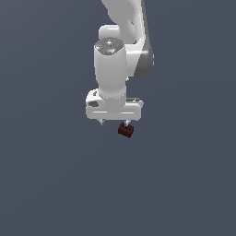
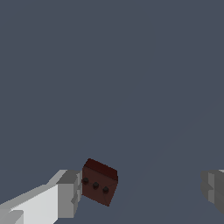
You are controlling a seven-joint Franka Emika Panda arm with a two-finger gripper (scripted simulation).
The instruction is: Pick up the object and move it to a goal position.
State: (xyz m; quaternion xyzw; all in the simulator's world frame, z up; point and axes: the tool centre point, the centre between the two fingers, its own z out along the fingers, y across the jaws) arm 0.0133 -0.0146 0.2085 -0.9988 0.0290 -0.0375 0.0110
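The white arm (image 1: pixel 120 50) hangs down the middle of the exterior view, wrist pointing downward, with the gripper (image 1: pixel 114 122) at its lower end. The fingers stand wide apart: in the wrist view one fingertip (image 2: pixel 69 192) sits far across the frame from the other (image 2: pixel 213 189), with open space between them. The small dark red-brown cube (image 2: pixel 99 182) rests tilted against the inner face of the first fingertip, touching it on one side only, and three dark dots show on its front face. In the exterior view the cube (image 1: pixel 125 130) sits just below the finger nearer that view's right. The plain grey-blue background (image 1: pixel 41 184) fills everything else.
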